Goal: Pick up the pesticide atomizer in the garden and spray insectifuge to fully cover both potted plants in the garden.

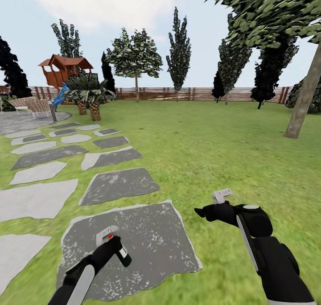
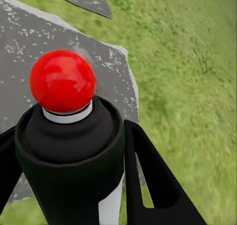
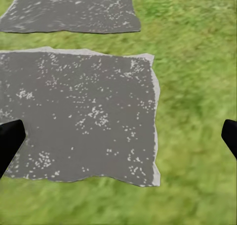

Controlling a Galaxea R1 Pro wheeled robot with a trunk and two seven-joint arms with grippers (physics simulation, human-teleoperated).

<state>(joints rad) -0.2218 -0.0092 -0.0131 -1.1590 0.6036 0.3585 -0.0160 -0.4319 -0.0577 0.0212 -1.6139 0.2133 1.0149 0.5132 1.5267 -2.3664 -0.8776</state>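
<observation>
Your left gripper (image 1: 115, 248) already has the pesticide atomizer (image 1: 117, 247) clamped between its fingers: in the left wrist view the two dark fingers (image 2: 153, 180) sit tight against either side of the bottle, with its red tip (image 2: 62, 81) pointing away from the camera over a grey stepping stone (image 1: 133, 247). In the head view the bottle lies tilted, trigger head up and toward the left, base down and to the right, so its long axis runs across your line of sight, not out ahead. Your right gripper (image 1: 200, 212) hangs empty with its jaws spread wide, over the grass (image 1: 214, 153) beside that stone. No potted plants can be seen from here; ahead you have lawn, the stone path, palms (image 1: 89, 93) and a fence (image 1: 187, 93). You will likely need to turn or drive to find them before the nozzle's direction matters.
</observation>
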